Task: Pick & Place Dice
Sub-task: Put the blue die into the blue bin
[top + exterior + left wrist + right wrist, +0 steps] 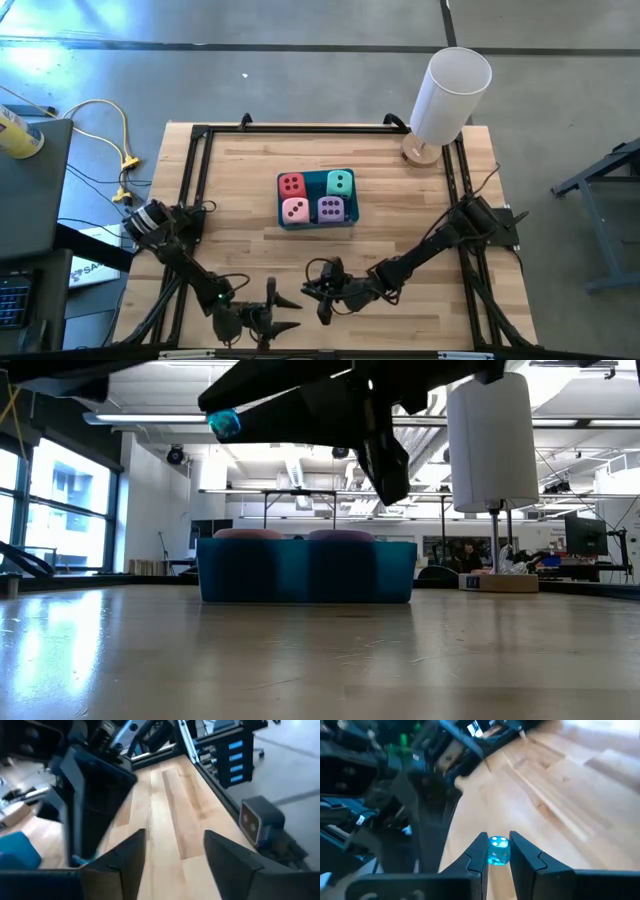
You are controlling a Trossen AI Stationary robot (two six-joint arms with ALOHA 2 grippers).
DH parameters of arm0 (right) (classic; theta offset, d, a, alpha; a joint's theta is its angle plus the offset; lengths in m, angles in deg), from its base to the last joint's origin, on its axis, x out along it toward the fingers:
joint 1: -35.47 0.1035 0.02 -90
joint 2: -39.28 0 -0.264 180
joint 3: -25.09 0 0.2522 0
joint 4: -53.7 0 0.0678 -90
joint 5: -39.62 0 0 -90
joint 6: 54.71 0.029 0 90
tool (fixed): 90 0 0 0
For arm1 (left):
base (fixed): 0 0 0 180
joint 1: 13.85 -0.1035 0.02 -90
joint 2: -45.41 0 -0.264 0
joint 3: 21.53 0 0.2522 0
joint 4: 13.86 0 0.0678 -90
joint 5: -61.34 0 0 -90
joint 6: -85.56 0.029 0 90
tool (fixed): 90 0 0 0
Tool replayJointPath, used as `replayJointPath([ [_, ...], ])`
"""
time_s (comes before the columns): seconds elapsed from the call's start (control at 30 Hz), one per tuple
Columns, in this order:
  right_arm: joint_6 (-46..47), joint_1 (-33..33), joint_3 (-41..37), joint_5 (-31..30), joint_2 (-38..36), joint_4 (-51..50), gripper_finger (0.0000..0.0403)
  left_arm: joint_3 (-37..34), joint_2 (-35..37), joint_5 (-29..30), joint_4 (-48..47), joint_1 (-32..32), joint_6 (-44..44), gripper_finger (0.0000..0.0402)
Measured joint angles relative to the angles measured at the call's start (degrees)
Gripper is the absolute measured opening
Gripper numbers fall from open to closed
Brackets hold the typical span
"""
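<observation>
Four dice sit in the blue tray (281,200) at the table's middle: red (291,184) and teal (340,182) at the back, pink (295,209) and purple (331,209) in front. The low view shows the tray (305,572) with the pink and purple tops above its rim. Near the table's front edge my right gripper (318,296) is shut on a tiny see-through blue die (498,851). My left gripper (290,314) faces it from the left, open, with only bare wood between its fingers (125,862). My right gripper pinches the tiny blue die by two opposite faces (492,854) between its two fingertips. The fingers lie about level and point toward the table's left. The die (224,424) is held well clear of the table.
A white cylinder (450,88) on a round wooden base stands at the far right corner. Black rails (192,170) frame the tabletop. Bare wood lies between the tray and the grippers. A yellow cable (112,130) runs off the table's left.
</observation>
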Motion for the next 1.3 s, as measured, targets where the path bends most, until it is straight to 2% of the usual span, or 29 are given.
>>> replayJointPath([
  [0.17,-3.39,-2.36,0.09,1.44,-0.62,-0.67,0.0042,0.00,0.00,0.00,-0.44,1.74,-6.90,0.0191],
  [0.57,-9.21,-7.22,0.07,5.08,-1.05,-1.99,0.0042,0.00,-0.02,-1.64,-0.79,4.56,-16.76,0.0191],
  [0.83,-13.66,-8.33,0.05,6.06,-3.94,-3.79,0.0042,-0.02,-0.04,-1.80,-0.79,5.51,-18.04,0.0191],
  [1.3,-22.36,-10.36,0.05,-5.54,-12.10,-15.41,0.0042,-0.04,-0.07,-3.25,-1.06,9.08,-19.93,0.0191],
])
